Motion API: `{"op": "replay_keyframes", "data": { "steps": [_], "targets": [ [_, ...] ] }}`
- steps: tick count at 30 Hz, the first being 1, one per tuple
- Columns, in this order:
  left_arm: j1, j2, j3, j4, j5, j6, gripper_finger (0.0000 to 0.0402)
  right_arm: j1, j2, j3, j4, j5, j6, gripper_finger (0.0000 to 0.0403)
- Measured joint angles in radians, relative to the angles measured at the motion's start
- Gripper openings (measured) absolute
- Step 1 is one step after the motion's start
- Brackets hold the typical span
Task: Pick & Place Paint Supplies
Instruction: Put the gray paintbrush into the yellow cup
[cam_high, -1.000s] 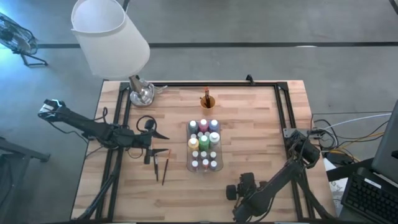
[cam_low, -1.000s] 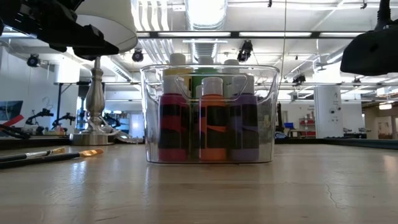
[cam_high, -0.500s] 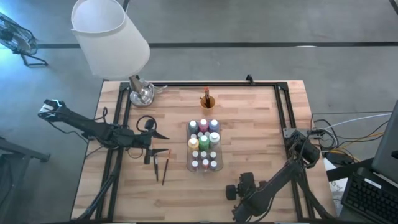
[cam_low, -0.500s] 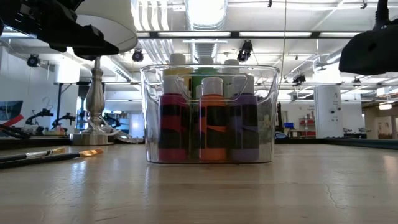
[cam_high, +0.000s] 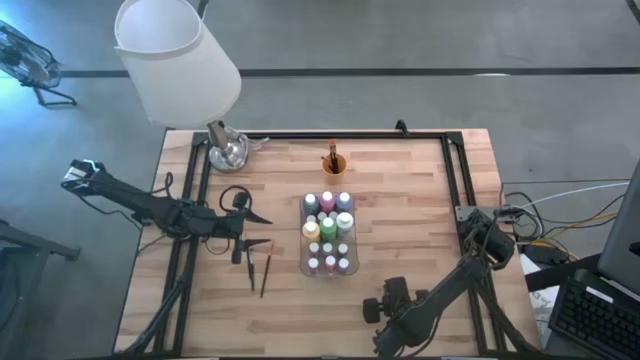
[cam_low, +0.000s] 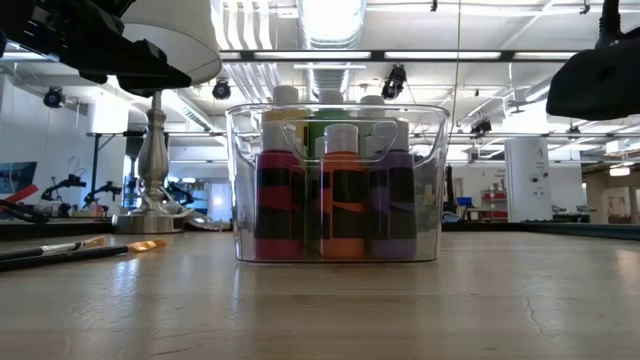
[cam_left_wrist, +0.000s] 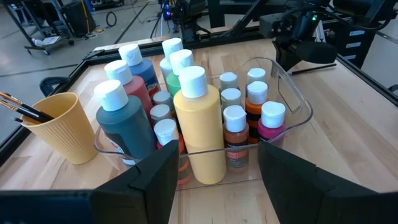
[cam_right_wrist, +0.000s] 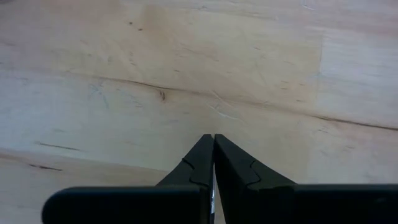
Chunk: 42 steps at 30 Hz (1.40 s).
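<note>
A clear tray stands mid-table, packed with upright paint bottles; the left wrist view shows a yellow bottle, a teal one and small capped ones. Two brushes lie flat on the wood left of the tray, seen also in the low view as brushes. More brushes stand in the orange cup beyond the tray. My left gripper is open, level, left of the tray and facing it; left gripper. My right gripper is shut over bare wood near the table's near edge; right gripper.
A lamp with a white shade stands on its metal base at the far-left corner. A black cable loop lies by my left arm. Black rails run along the table's sides. Bare wood lies right of the tray.
</note>
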Motion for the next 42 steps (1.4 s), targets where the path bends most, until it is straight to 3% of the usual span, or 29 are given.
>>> {"op": "replay_keyframes", "data": {
  "steps": [34, 42],
  "targets": [
    [0.000, 0.000, 0.000, 0.000, 0.000, 0.000, 0.0222, 0.000, -0.105, -0.003, -0.063, 0.037, -0.102, 0.0007],
    [0.000, 0.000, 0.000, 0.000, 0.000, 0.000, 0.0222, -0.021, -0.121, -0.008, -0.126, 0.029, -0.192, 0.0008]
  ]
}}
